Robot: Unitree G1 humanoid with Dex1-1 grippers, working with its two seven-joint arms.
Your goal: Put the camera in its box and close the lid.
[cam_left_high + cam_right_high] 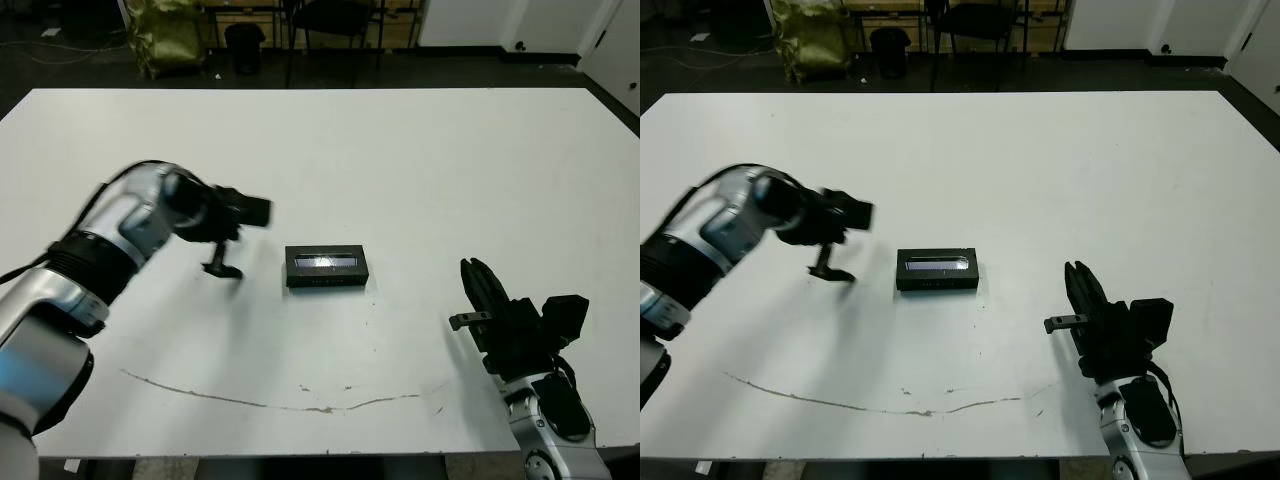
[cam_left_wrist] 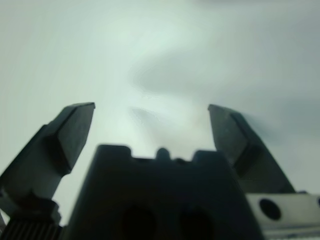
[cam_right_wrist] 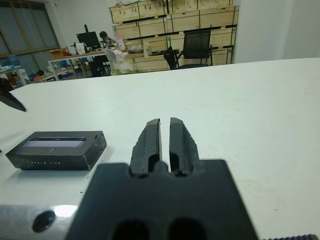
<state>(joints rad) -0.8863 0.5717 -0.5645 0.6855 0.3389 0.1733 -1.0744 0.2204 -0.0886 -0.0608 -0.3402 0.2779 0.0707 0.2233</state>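
The lid (image 1: 327,262), black with a pale silvery strip on top, lies flat at the table's middle as one closed block with the box (image 1: 326,281) under it. The block shows again in the right wrist view, lid (image 3: 55,143) uppermost. The camera is hidden. My left gripper (image 1: 222,268) points down at the table a short way left of the block, open, with nothing between its fingers (image 2: 75,125). My right gripper (image 1: 472,268) rests near the front right of the table, shut on nothing, its fingertips (image 3: 152,125) pressed close together.
A thin dark scratch line (image 1: 270,404) runs along the white table (image 1: 420,170) near its front edge. Beyond the far edge stand a chair (image 1: 330,20), a dark bin (image 1: 245,45) and a yellow-green bag (image 1: 165,35). A person (image 3: 106,37) sits at a distant desk.
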